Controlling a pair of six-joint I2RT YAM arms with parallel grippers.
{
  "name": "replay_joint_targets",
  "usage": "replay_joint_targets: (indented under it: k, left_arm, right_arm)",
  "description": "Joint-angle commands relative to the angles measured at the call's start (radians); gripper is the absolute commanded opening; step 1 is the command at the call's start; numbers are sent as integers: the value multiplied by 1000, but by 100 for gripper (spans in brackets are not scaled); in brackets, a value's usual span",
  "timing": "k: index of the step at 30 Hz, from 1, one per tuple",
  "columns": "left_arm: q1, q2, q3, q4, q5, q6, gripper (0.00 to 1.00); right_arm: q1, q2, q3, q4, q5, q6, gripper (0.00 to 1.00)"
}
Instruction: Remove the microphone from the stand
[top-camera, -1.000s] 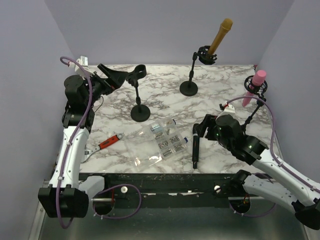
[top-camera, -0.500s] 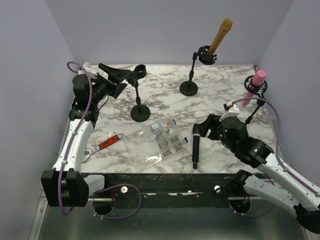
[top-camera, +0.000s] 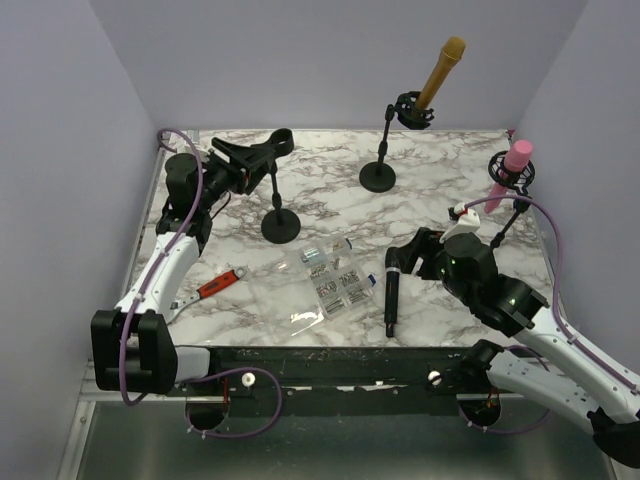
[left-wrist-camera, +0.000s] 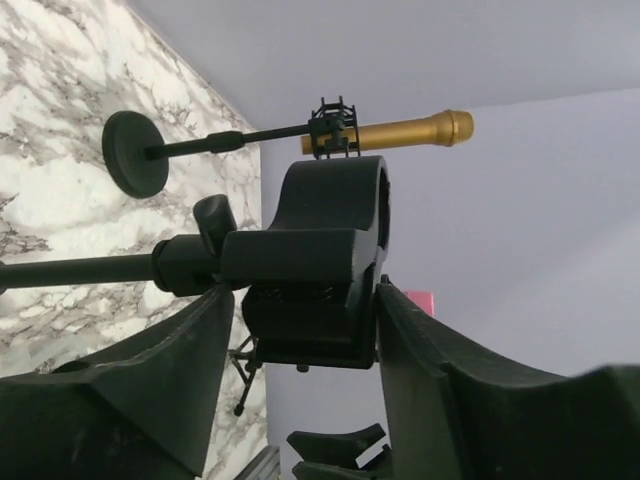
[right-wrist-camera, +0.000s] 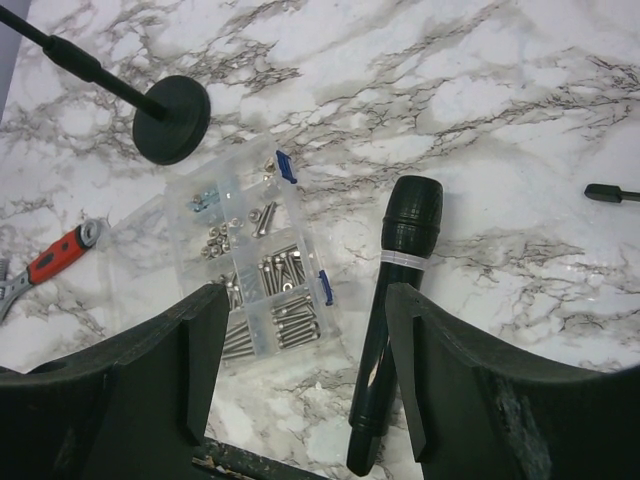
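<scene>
The black microphone lies flat on the marble table, off its stand; in the right wrist view the microphone runs along the inside of the right finger. My right gripper hovers open above it, holding nothing. The black stand is upright at the left, its clip empty. My left gripper is closing on that clip, one finger on each side.
A gold microphone sits in a second stand at the back. A pink microphone is in a stand at the right edge. A clear screw box and a red wrench lie near the front.
My left arm has swung right to the black stand's clip and its jaws are closing on it. The right gripper has stayed nearly still beside the lying microphone.
</scene>
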Motion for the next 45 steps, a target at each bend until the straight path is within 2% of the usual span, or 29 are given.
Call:
replay_joint_targets:
  k: [1, 5, 8, 14, 23, 33, 37, 41, 43, 45]
  left_arm:
    - [-6, -15, -74, 46, -69, 17, 51]
    - [-6, 4, -120, 59, -71, 35, 40]
    - [-8, 17, -167, 83, -71, 39, 35]
    - [-6, 49, -231, 77, -94, 107, 33]
    - [-6, 152, -340, 146, -99, 132, 33]
    - [-5, 188, -368, 167, -101, 147, 34]
    - [-6, 165, -347, 143, -92, 166, 46]
    - [-5, 123, -318, 148, -57, 184, 69]
    - [-5, 98, -271, 100, -37, 208, 85]
    - [-4, 58, -230, 46, -34, 238, 95]
  right_arm:
    - [1, -15, -13, 18, 29, -14, 71]
    - [1, -15, -17, 18, 32, -17, 72]
    - [1, -9, -24, 22, 29, -14, 72]
    - [0, 2, -35, 33, 22, -9, 72]
    - [2, 13, -53, 42, 20, -8, 72]
    - [0, 23, -57, 47, 13, -5, 72]
    - [0, 27, -54, 48, 11, -5, 72]
    - [0, 31, -50, 45, 7, -5, 72]
    - [1, 34, -46, 42, 7, -5, 72]
    - [1, 37, -40, 41, 5, -5, 72]
